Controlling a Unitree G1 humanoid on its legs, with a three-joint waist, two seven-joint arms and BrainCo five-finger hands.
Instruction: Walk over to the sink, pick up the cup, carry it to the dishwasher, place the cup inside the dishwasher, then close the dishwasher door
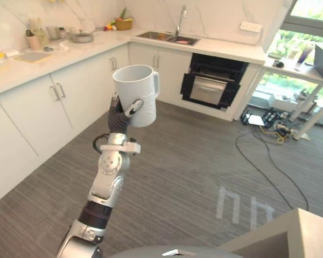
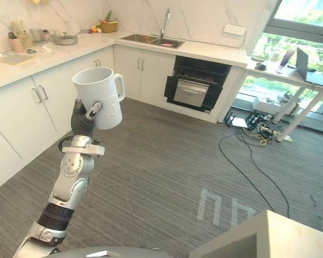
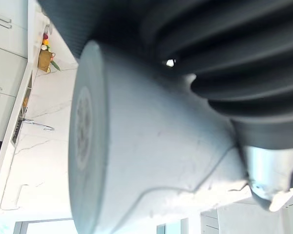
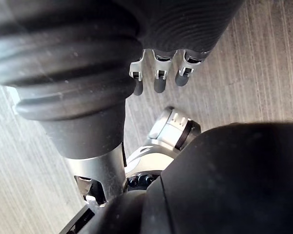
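A: Where is the tall white handled cup [image 1: 137, 91]?

B: Up in the air in the left hand [image 1: 133, 109], over the grey striped floor [image 1: 204, 161]. The thumb is pressed on its side wall, and the rest of the hand wraps round from behind, clamped on the cup.

A: How does it sit?

B: Its long axis is close to upright, the mouth up and tipped a little, the handle turned away from the palm.

A: And the target?

B: The black built-in dishwasher [image 1: 210, 88] under the white counter [image 1: 226, 49] stands well apart, ahead and to the right of the cup. It is just right of the steel sink [image 1: 161, 36], and its door seems to be leaning open.

A: The other arm?

B: The right hand [image 4: 158, 73] hangs low over the floor, fingers loose and apart, holding nothing. I judge the left carries across.
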